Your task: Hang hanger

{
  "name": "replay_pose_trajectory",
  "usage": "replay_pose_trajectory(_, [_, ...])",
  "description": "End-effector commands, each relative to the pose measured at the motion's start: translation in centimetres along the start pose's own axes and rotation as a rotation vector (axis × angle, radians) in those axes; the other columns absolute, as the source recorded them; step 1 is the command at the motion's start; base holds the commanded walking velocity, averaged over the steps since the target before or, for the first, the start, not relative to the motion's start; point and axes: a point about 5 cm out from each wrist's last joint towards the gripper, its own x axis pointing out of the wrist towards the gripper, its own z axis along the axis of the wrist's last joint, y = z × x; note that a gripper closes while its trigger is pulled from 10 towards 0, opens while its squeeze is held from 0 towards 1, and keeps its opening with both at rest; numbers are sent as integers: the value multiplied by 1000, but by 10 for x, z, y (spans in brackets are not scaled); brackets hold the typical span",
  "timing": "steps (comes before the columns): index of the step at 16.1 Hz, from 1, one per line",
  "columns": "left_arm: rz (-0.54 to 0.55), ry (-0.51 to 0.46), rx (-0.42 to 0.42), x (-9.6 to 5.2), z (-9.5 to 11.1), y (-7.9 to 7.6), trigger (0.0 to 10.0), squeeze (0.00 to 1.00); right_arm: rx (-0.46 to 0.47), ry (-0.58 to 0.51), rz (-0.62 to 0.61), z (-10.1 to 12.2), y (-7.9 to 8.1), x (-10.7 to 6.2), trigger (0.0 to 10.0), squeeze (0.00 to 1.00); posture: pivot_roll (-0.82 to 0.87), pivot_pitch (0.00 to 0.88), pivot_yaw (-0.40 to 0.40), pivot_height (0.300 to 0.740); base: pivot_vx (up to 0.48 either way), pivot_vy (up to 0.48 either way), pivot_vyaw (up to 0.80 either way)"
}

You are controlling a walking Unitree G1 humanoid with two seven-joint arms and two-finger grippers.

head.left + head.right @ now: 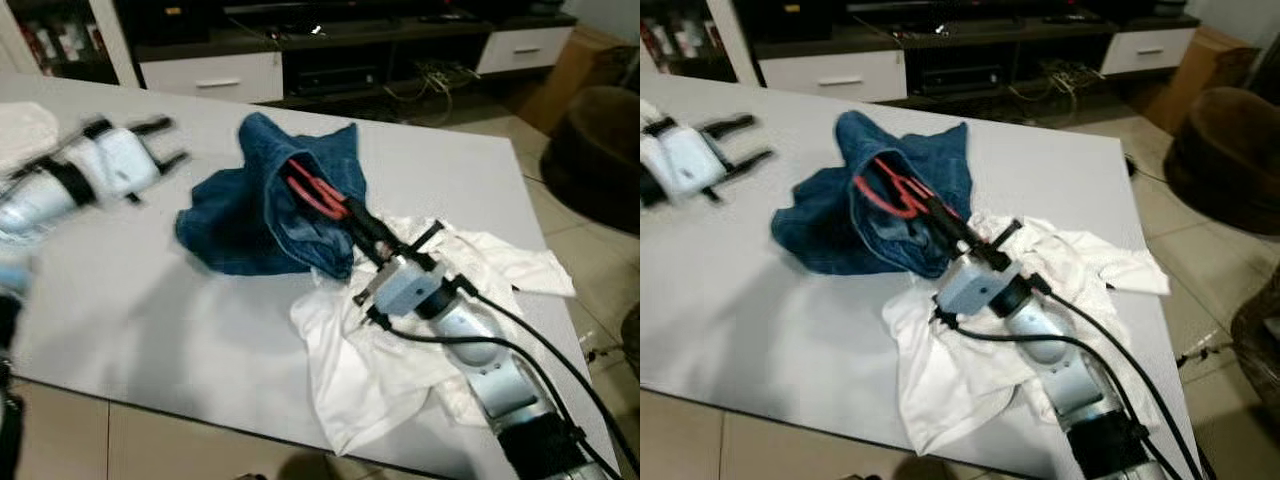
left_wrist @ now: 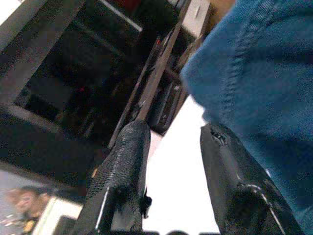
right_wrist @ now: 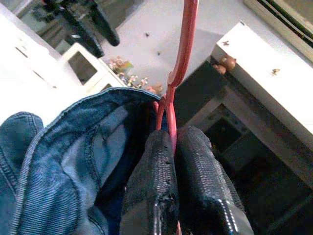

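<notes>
- Right tool [image 1: 352, 222] has its two black fingers [image 3: 156, 181] pressed tight together on the red hanger [image 3: 182, 58], pinching the thin red bar between them.
- That red hanger sits inside the opening of the blue denim garment [image 1: 255, 205], its red loops showing at the mouth of the cloth just ahead of the fingertips.
- The denim garment is bunched up in a heap near the middle of the white tabletop [image 1: 150, 320], part of it raised around the hanger.
- The right arm [image 1: 470, 350] reaches in from the lower right, lying over a crumpled white cloth [image 1: 370, 370], with black cables running back along it.
- The white cloth lies just beside the denim and touches its near edge.
- Left tool [image 1: 160, 143] hovers over the tabletop to the left of the denim, apart from it, blurred; its fingers [image 2: 122, 176] stand spread with a clear gap and hold nothing, with blue denim close by one of them in the left wrist view.
- Beyond the tabletop stands a dark low cabinet [image 1: 330, 60] with white drawers, and a brown round seat [image 1: 595, 150] sits on the tiled floor [image 1: 560, 230] to the right.
</notes>
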Motion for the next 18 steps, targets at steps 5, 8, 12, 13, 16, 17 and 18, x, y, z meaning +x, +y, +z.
replay_pose_trajectory(5, [-147,-158,78,16,21,-13,10000,0,-62,-83,62,10,5,3,10000,0,40,78,-2,740,0,0,0])
replay_pose_trajectory(8, [-212,-238,88,27,29,-39,10000,0,-78,-112,116,12,11,3,10000,0,34,75,1,740,0,0,0])
replay_pose_trajectory(12, [-249,-288,55,33,32,-63,10000,0,-88,-148,174,16,14,3,10000,0,39,73,-7,740,0,0,0])
replay_pose_trajectory(13, [-250,-288,58,33,31,-65,10000,0,-93,-155,183,16,15,4,10000,0,39,73,-7,740,0,0,0])
replay_pose_trajectory(16, [-251,-318,71,38,37,-66,10000,0,-91,-169,252,15,19,2,10000,0,44,68,-9,740,0,0,0])
replay_pose_trajectory(17, [-252,-325,73,39,38,-66,10000,0,-93,-168,270,14,20,1,10000,0,44,68,-9,740,0,0,0])
replay_pose_trajectory(18, [-259,-338,73,40,41,-67,10000,0,-92,-167,289,13,21,1,10000,0,46,65,-9,740,0,0,0])
